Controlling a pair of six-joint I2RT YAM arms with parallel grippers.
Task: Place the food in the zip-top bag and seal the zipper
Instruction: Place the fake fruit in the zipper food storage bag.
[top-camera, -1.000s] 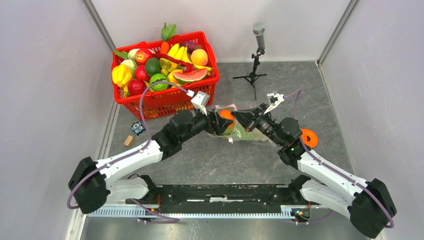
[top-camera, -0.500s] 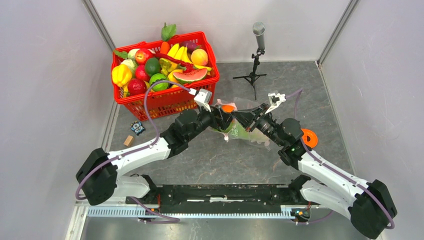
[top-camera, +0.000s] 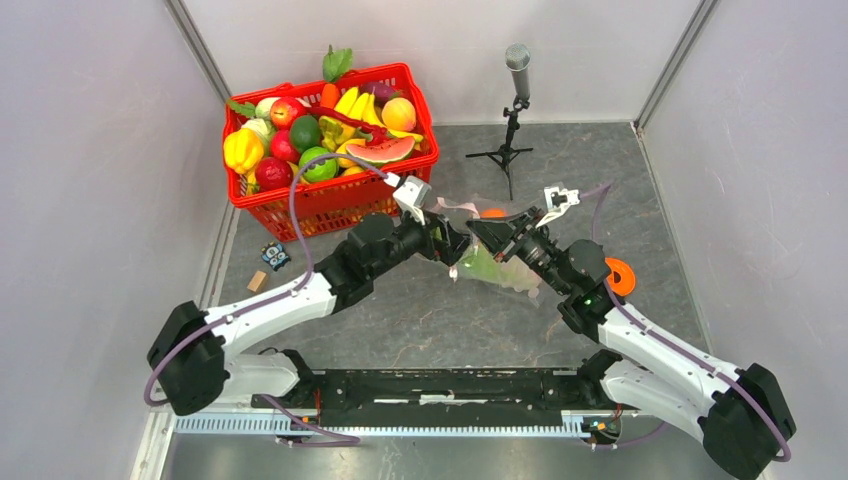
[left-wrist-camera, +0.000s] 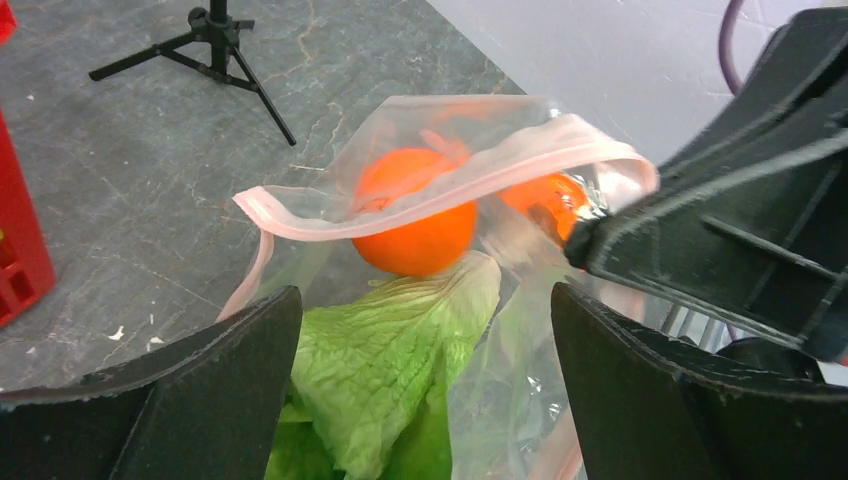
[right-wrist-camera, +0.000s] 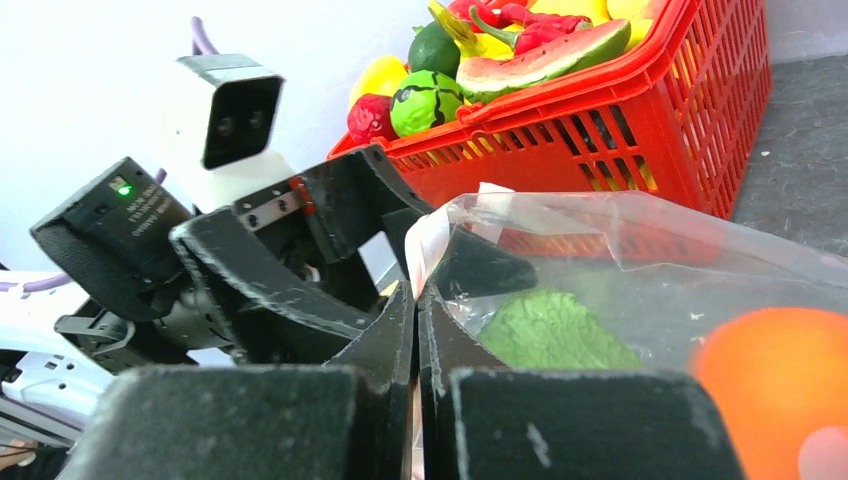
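Note:
The clear zip-top bag (top-camera: 500, 268) lies mid-table with its mouth held open. Its pink-red zipper (left-wrist-camera: 450, 185) curves across the opening. A green cabbage (left-wrist-camera: 400, 360) and an orange (left-wrist-camera: 415, 215) are inside it. My left gripper (left-wrist-camera: 425, 300) is open and empty at the bag's mouth, over the cabbage; it also shows in the top view (top-camera: 447, 242). My right gripper (right-wrist-camera: 415, 290) is shut on the bag's edge and holds it up; it also shows in the top view (top-camera: 487, 232). The watermelon slice (top-camera: 378, 150) and yellow pepper (top-camera: 242, 150) lie in the basket.
A red mesh basket (top-camera: 330, 205) full of toy produce stands at the back left, close behind the left gripper. A microphone on a tripod (top-camera: 515, 100) stands at the back. An orange tape roll (top-camera: 619, 275) lies to the right. A small toy (top-camera: 274, 256) and a wooden block (top-camera: 257, 281) lie to the left.
My left gripper carried the orange forward into the bag's mouth and let it go. The orange now lies deeper in the bag. The right gripper kept its hold.

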